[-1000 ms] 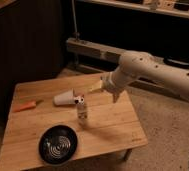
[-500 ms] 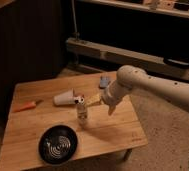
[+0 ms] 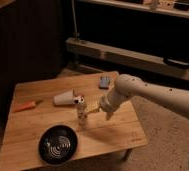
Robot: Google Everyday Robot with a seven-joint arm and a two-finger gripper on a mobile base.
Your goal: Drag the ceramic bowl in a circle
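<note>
My pincer [image 3: 108,114] hangs over the right half of the light wooden counter [image 3: 120,137], at the end of my white arm [image 3: 138,92], which comes in from the right. I cannot tell whether the pincer is apart or together. It grips nothing that I can make out.

The round, shallow, glossy black ceramic bowl [image 3: 58,145] sits toward the counter's front left, close to the front edge and well apart from my pincer. Its inside shows only pale concentric rings.

A small white cup [image 3: 64,98] lies on its side near the middle, behind the bowl. I cannot see what is in it. A small upright white bottle with dark spots near the top [image 3: 81,114] stands between the cup and my pincer, just left of the pincer.

An orange stick-shaped thing [image 3: 25,106] lies near the left edge. A small grey-blue flat object [image 3: 105,82] rests by the far edge.

Bare wood stretches from the bowl's right side to the front right corner.
</note>
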